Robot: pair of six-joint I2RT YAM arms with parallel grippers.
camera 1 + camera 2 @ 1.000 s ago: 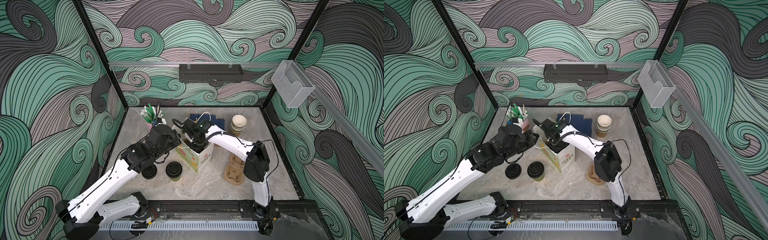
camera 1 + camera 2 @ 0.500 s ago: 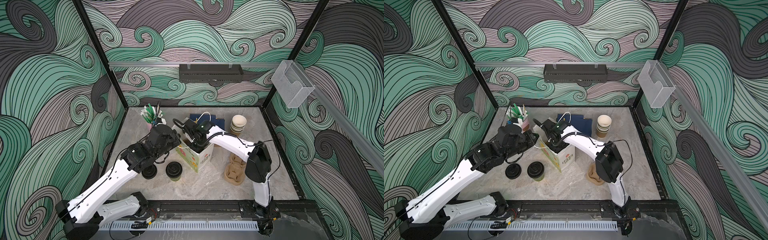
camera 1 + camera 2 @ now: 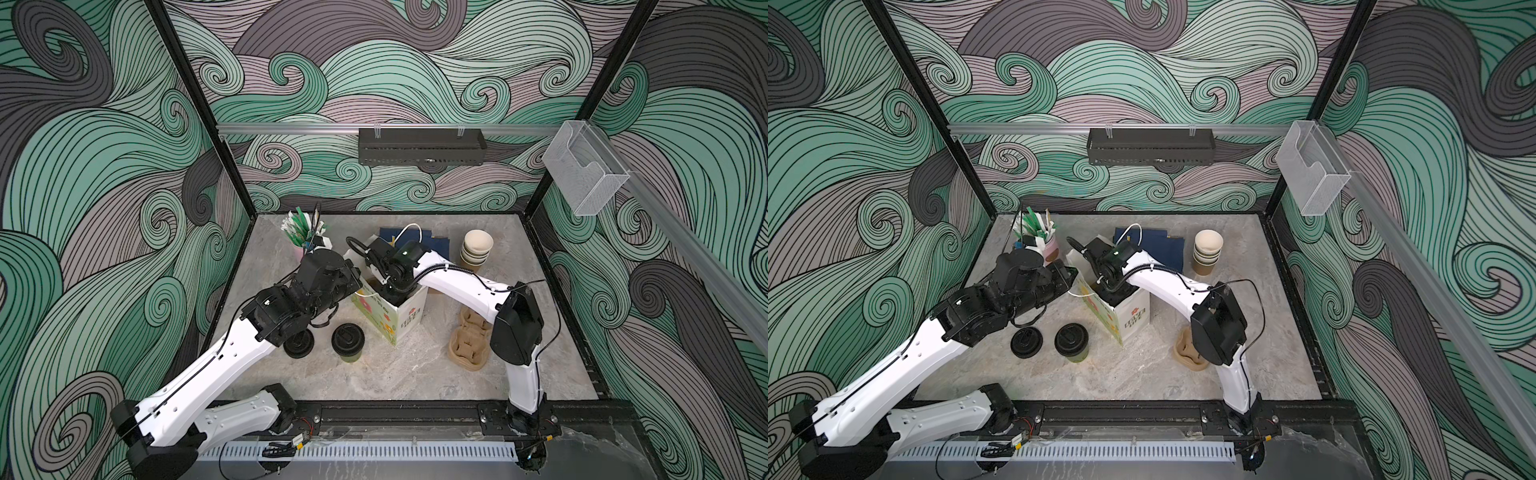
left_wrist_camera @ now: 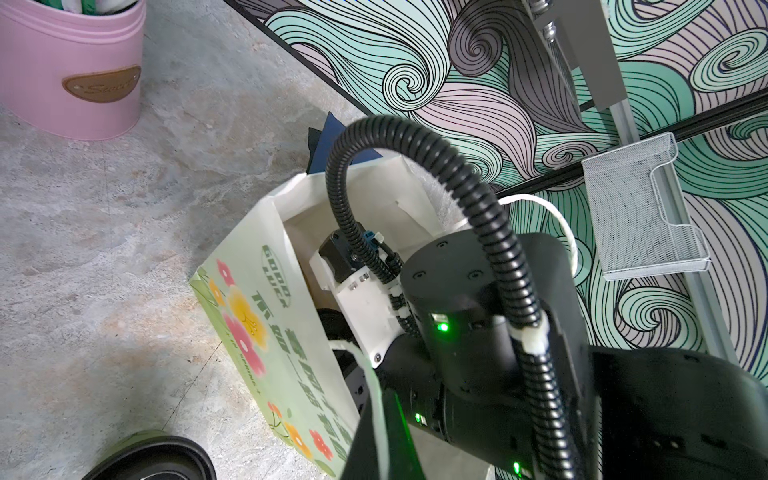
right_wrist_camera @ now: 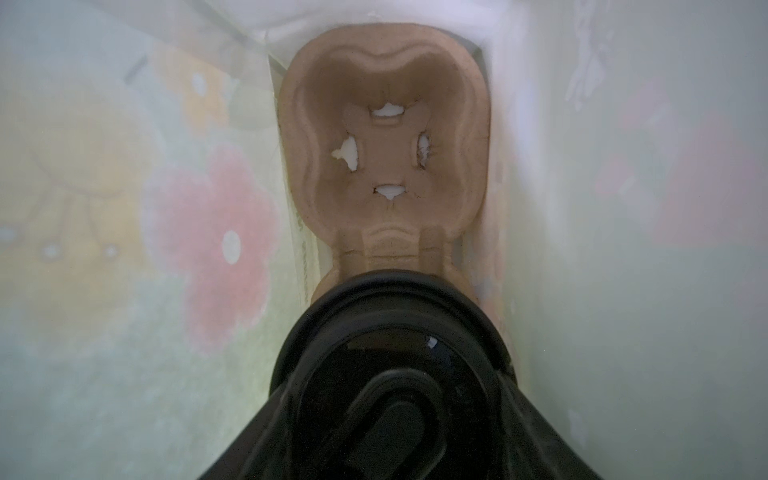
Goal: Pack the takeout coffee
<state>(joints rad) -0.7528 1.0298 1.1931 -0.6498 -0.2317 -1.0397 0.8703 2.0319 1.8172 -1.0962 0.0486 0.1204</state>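
Observation:
A white paper bag with a flower print (image 3: 405,318) stands mid-table with its mouth open. My left gripper (image 4: 380,399) is shut on the bag's thin white handle (image 4: 374,386) at the bag's left rim. My right gripper (image 5: 392,374) reaches down inside the bag, where both top views hide its jaws. It is shut on a takeout coffee cup whose black sip lid (image 5: 390,357) fills the space between the fingers. That cup sits over the near pocket of a brown pulp carrier (image 5: 386,124) lying in the bag. A second takeout coffee cup (image 3: 348,341) stands on the table left of the bag.
A loose black lid (image 3: 299,345) lies beside the standing cup, half under my left arm. Spare pulp carriers (image 3: 467,345) lie right of the bag. At the back stand a stack of lidless cups (image 3: 477,248), navy bags (image 3: 434,245) and a pink pot of stirrers (image 3: 305,235).

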